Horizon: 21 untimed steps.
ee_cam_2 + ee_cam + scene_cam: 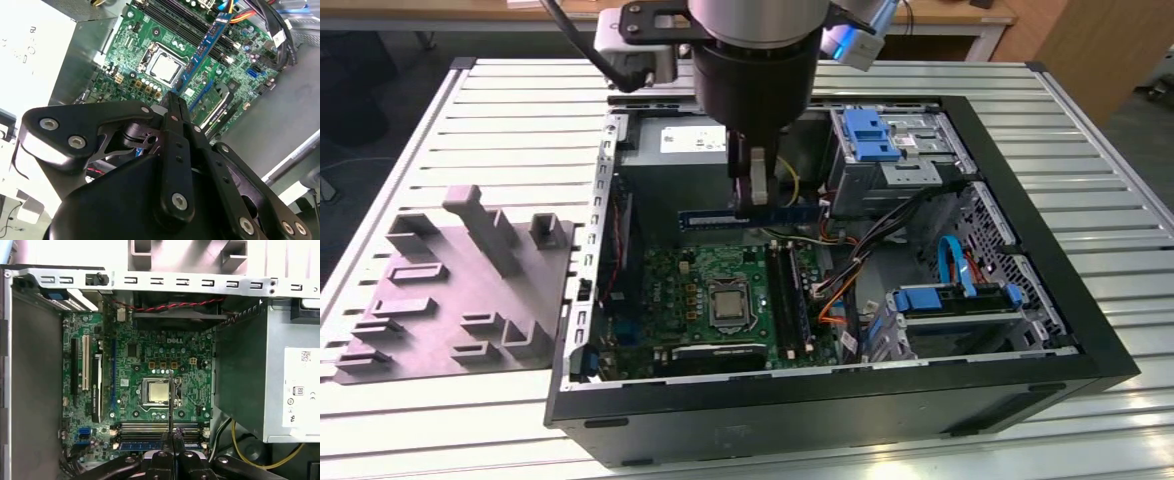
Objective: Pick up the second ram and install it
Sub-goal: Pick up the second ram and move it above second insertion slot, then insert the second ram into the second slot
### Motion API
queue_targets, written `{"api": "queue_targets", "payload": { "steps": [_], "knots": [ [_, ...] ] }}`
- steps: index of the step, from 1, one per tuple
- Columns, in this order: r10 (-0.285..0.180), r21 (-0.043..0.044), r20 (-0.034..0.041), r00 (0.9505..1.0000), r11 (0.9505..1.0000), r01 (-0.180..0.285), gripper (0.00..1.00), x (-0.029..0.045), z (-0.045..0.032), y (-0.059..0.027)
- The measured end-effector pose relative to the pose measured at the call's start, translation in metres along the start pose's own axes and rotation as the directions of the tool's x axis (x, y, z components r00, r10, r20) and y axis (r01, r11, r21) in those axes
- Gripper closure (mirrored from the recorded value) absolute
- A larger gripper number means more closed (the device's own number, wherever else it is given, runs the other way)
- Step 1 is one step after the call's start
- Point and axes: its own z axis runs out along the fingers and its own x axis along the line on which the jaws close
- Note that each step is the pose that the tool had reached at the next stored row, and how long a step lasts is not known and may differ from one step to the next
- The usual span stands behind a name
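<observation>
Gripper [750, 203] is pinched down onto the second ram [714, 215], fingers nearly together on its flat faces, about halfway along it. In both wrist views the stick runs straight out from the fingertips: a blue strip in the second wrist view [205, 47], a thin dark edge in the first wrist view [171, 400]. It hangs in the air inside the open case [854, 385], above the motherboard [707, 280], not touching anything.

The memory slots [150, 429] lie crosswise to the held stick, and that is my main worry. Pressed down at this angle, its edge would strike the rails or the board rather than enter a slot. The hold is on thin, smooth faces, so I judge a knock could twist or slip the stick. Loose cables [847, 250] lie just beside the slots and the power supply [674, 145] stands near. Either could catch an end of the stick if it swings round.
</observation>
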Motion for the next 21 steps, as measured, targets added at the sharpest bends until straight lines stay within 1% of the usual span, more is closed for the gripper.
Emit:
{"api": "queue_targets", "payload": {
  "steps": [4,8,9,21],
  "knots": [
    [0.0,0.0,0.002,1.0,1.0,0.0,0.89,0.0004,0.0073,0.0001],
    [0.0,0.0,0.0023,1.0,1.0,0.0,0.89,0.001,0.0144,0.0002],
    [0.0,0.0,0.0023,1.0,1.0,0.0,0.89,0.001,0.0151,0.0002],
    [0.0,0.0,0.0022,1.0,1.0,0.0,0.89,0.0011,0.0159,0.0002]
  ]
}}
